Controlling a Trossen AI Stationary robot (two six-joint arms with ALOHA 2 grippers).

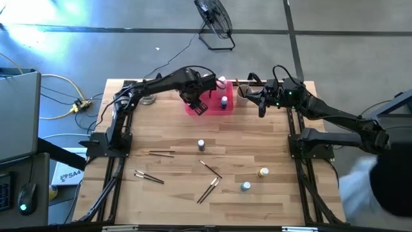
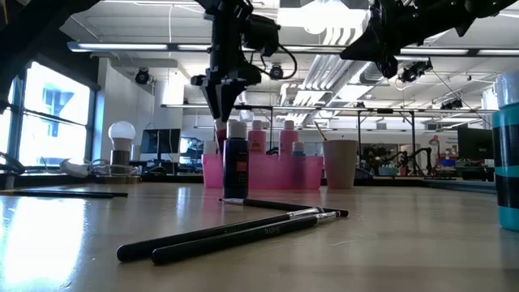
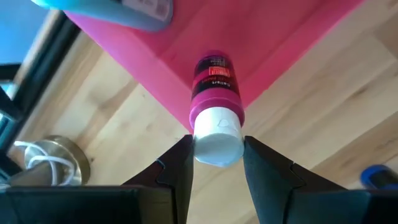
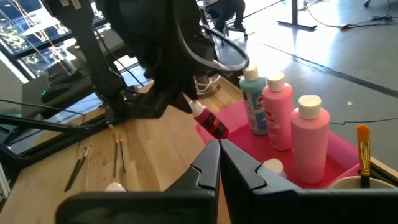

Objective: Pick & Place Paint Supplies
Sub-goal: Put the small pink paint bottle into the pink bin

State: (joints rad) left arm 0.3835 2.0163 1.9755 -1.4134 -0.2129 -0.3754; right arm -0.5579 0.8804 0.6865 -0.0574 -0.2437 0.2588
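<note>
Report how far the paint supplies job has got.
Done: two pink and one teal white-capped bottles stand in the bright pink rectangular tray. In hand: the left gripper holds a small magenta white-capped bottle over the tray's edge. Left: thin black paintbrushes and tiny bottles lie on the wooden table. The right gripper waits shut near the tray.

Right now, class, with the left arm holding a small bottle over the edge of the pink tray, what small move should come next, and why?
Probably carry it a little further over the bright pink rectangular tray before lowering. The left gripper has its jaws clamped on the white cap of the small dark pink bottle, which hangs tilted at the tray's edge, part over the wooden table. The right gripper waits shut nearby.
</note>
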